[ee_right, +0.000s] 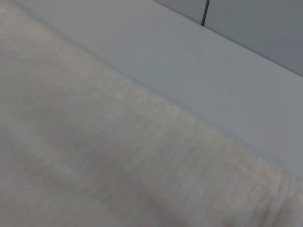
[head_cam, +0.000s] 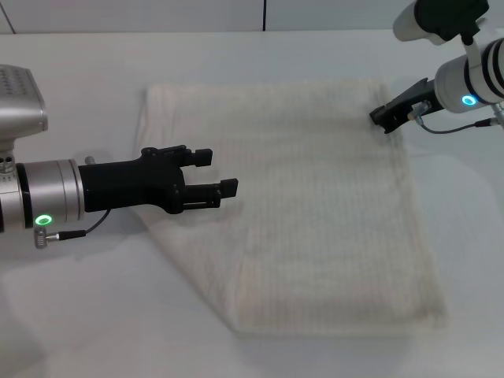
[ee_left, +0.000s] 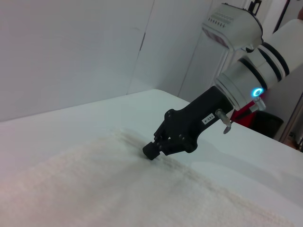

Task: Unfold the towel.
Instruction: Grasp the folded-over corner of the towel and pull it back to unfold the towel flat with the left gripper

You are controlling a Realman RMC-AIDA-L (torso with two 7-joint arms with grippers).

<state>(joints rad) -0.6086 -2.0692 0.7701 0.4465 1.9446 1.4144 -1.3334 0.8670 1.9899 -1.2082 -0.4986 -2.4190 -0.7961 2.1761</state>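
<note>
The cream-white towel [head_cam: 315, 213] lies spread flat on the table and is far wider than the grippers. Its left part shows a lower layer sticking out along the edge. My left gripper [head_cam: 214, 172] is open and empty, just above the towel's left side. My right gripper [head_cam: 386, 120] is at the towel's far right corner, its fingers closed together and its tip down on the cloth; it also shows in the left wrist view [ee_left: 150, 151]. The right wrist view shows the towel [ee_right: 94, 156] close up and its edge, with the table and wall beyond.
The white table [head_cam: 79, 315] extends around the towel on all sides. A grey wall with a dark seam [head_cam: 264, 14] runs behind the table's far edge. Cables hang from both wrists.
</note>
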